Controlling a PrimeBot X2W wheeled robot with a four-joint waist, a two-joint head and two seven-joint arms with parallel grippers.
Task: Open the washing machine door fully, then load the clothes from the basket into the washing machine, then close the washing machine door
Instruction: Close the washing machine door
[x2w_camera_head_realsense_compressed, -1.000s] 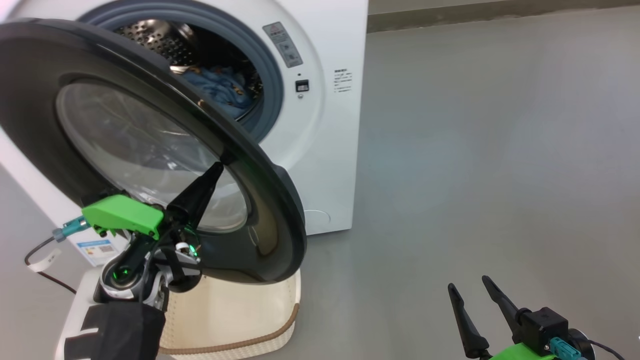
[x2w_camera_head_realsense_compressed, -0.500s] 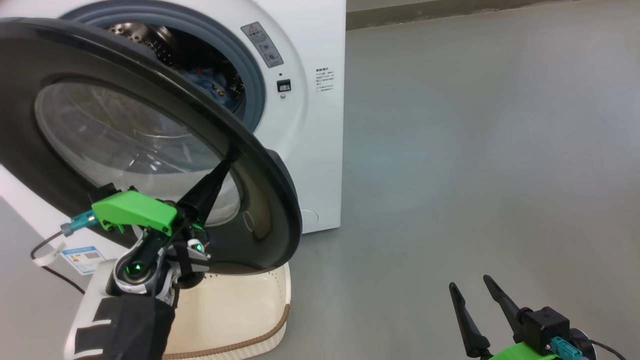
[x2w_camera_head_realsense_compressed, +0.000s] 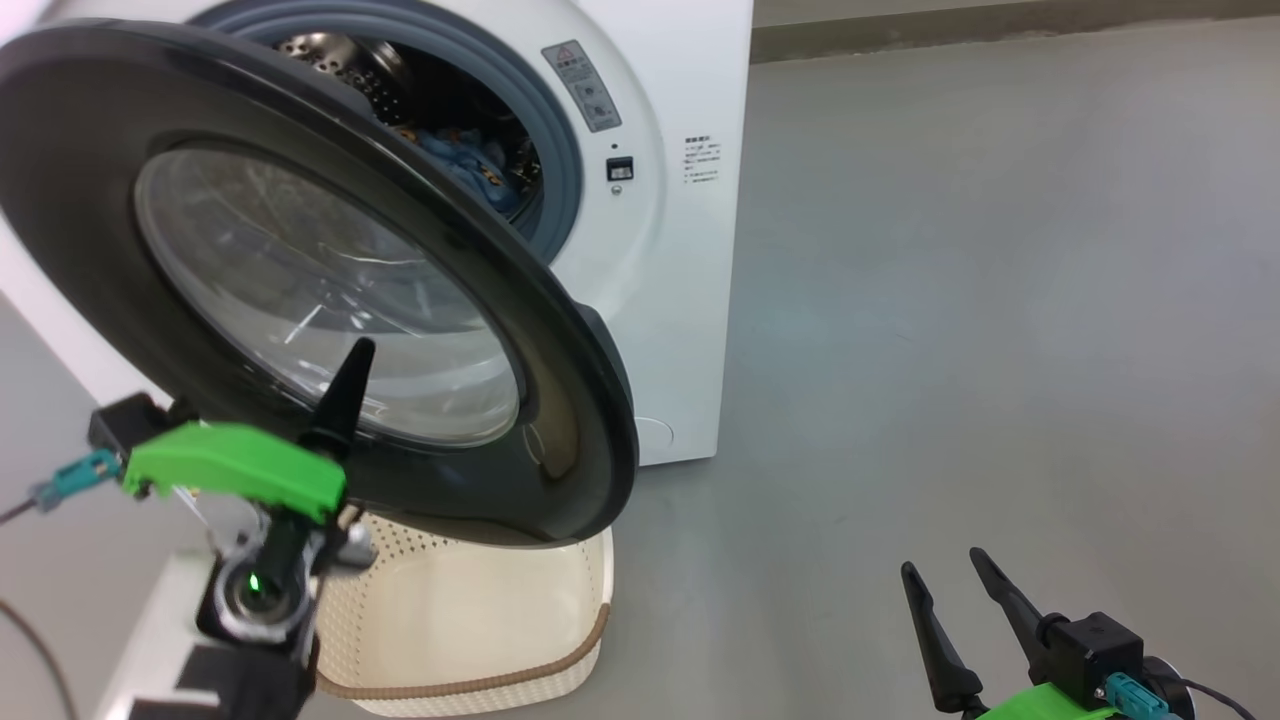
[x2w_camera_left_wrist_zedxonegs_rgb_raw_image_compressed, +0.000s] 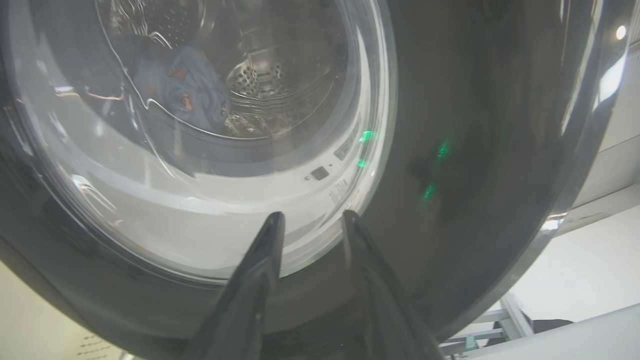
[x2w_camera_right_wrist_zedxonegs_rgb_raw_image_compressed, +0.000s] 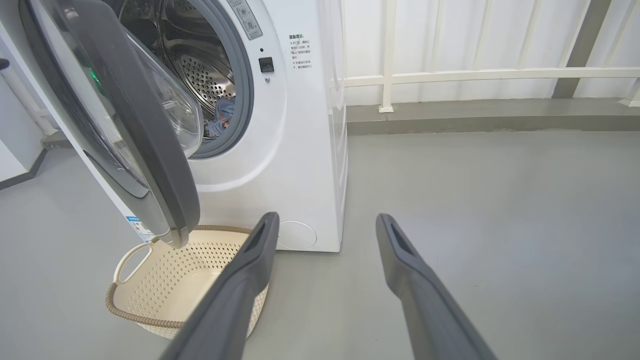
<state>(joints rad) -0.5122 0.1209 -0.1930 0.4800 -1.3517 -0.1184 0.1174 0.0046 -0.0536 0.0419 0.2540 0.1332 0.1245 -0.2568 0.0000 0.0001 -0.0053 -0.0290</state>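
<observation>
The washing machine (x2w_camera_head_realsense_compressed: 680, 290) stands at the top left with its door (x2w_camera_head_realsense_compressed: 80, 200) swung partly open, the black rim and glass bowl facing me. Light blue clothes (x2w_camera_head_realsense_compressed: 480, 170) lie inside the steel drum and show through the glass (x2w_camera_left_wrist_zedxonegs_rgb_raw_image_compressed: 180, 95). The basket (x2w_camera_head_realsense_compressed: 470, 600) sits on the floor under the door, and its visible part holds nothing. My left gripper (x2w_camera_left_wrist_zedxonegs_rgb_raw_image_compressed: 311, 220) points at the door's outer face, just short of the glass, fingers slightly apart and gripping nothing. My right gripper (x2w_camera_head_realsense_compressed: 945, 590) hangs open at the lower right, far from the machine.
Grey floor stretches to the right of the machine. A white railing (x2w_camera_right_wrist_zedxonegs_rgb_raw_image_compressed: 450, 75) and a low kerb run along the back wall. A blue label sticker (x2w_camera_right_wrist_zedxonegs_rgb_raw_image_compressed: 137, 230) shows low on the machine's front behind the door.
The left gripper, which was shut with its tip against the door's rim, has pulled back down and left and parted its fingers. The head camera has shifted. The right gripper has stayed put.
</observation>
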